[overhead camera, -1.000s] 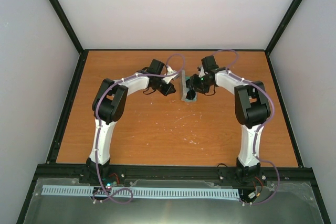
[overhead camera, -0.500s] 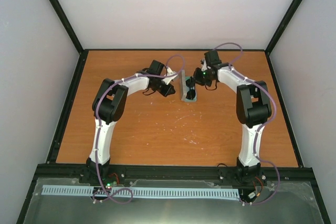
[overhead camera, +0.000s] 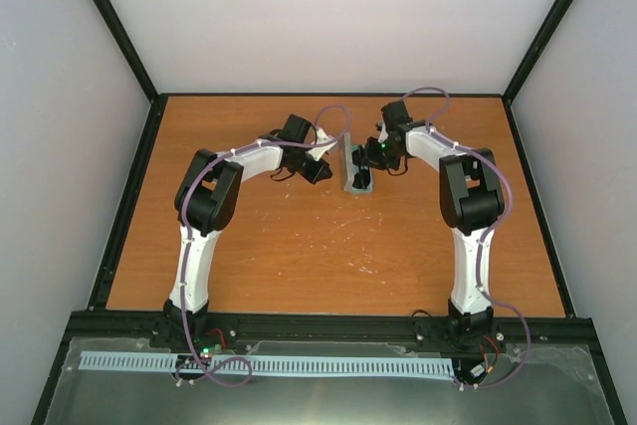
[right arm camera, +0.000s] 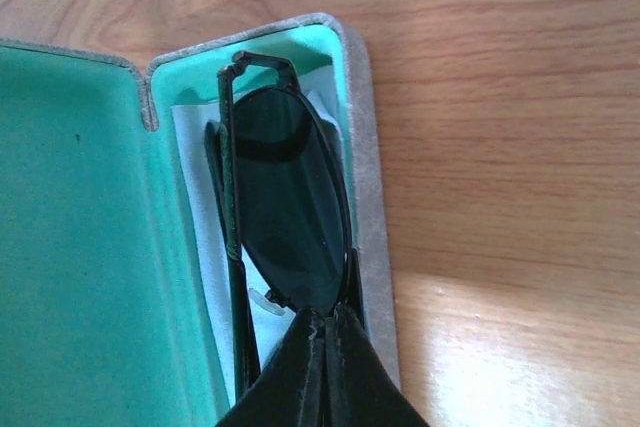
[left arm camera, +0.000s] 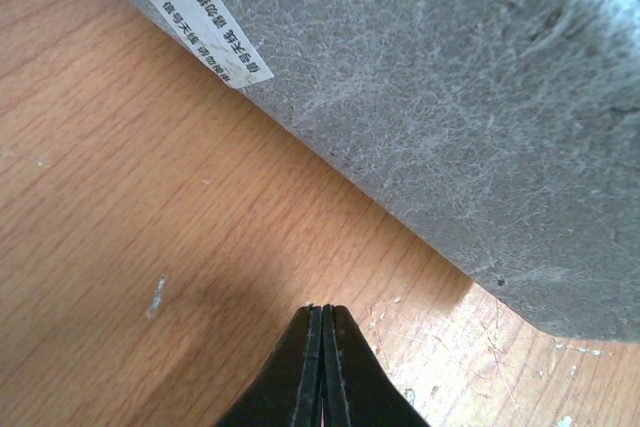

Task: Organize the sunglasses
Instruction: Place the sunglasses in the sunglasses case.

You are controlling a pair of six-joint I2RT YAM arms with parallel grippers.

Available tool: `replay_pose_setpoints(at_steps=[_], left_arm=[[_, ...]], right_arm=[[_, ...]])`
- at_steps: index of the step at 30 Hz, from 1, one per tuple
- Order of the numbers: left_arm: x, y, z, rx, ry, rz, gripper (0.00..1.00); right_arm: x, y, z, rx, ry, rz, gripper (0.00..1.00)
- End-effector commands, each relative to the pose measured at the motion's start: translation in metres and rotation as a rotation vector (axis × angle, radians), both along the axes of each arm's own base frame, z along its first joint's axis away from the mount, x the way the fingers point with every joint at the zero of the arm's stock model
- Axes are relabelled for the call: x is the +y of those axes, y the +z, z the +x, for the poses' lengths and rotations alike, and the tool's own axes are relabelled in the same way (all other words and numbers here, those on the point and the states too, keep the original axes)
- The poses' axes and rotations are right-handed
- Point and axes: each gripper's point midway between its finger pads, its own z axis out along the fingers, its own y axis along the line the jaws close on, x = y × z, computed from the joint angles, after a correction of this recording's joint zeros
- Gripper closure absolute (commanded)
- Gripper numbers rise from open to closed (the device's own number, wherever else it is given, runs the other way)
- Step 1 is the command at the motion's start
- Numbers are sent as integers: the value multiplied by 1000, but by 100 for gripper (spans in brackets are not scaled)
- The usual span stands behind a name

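L side first: left gripper (left arm camera: 322, 315) sits low over the table (left arm camera: 150, 197), fingers pressed together w/ nothing between them. Its tips are near the grey outer shell of the case (left arm camera: 450, 97) but apart from it, as far as we can see. White printed label (left arm camera: 210, 22) on that shell, text too small to read. Top view puts the case mid-table between the two arms, open. The green-lined lid (right arm camera: 80, 247) is swung out twd the L arm, so we judge the L gripper is parked behind the lid, not working on anything. Centre: the sunglasses (right arm camera: 290, 207) are inside the case's lower half, temples apparently folded, lying lengthwise on the pale blue cloth (right arm camera: 195, 187). One dark lens faces up at a slant; the other lens is hidden, so we can't confirm the pair sits fully flat. R side: right gripper (right arm camera: 323, 315) has its fingers together, tips right at the near rim of the lens. We can't tell whether the thin wire is pinched between them or merely touched. Status, our est.: the main step, getting the glasses into the case, looks done or v. nearly so. Left to do: clear the R gripper from the tray, check the frame is seated below the rim, then fold the lid down. Lid not yet shut.
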Motion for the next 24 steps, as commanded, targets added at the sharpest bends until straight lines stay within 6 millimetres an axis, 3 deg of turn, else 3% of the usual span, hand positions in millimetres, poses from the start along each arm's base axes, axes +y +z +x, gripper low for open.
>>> replay_pose_setpoints(at_steps=[1,6,10,20,24], left_arm=[[-7,14,2,-28,-2,-22,95],[-6,15,2,-31,-2,-21,96],[-7,17,4,-35,0,-22,95],[0,36,13,-98,36,2,97],[-4,56,18,-127,36,-27,98]], right_arm=[[11,-16,-4,23,42,-25,97],[18,-14,-10,24,53,-15,97],[10,-5,-12,10,42,-44,97],[-15,67,-8,-135,-44,-42,86],[-30,57,-9,-113,-89,-17,96]])
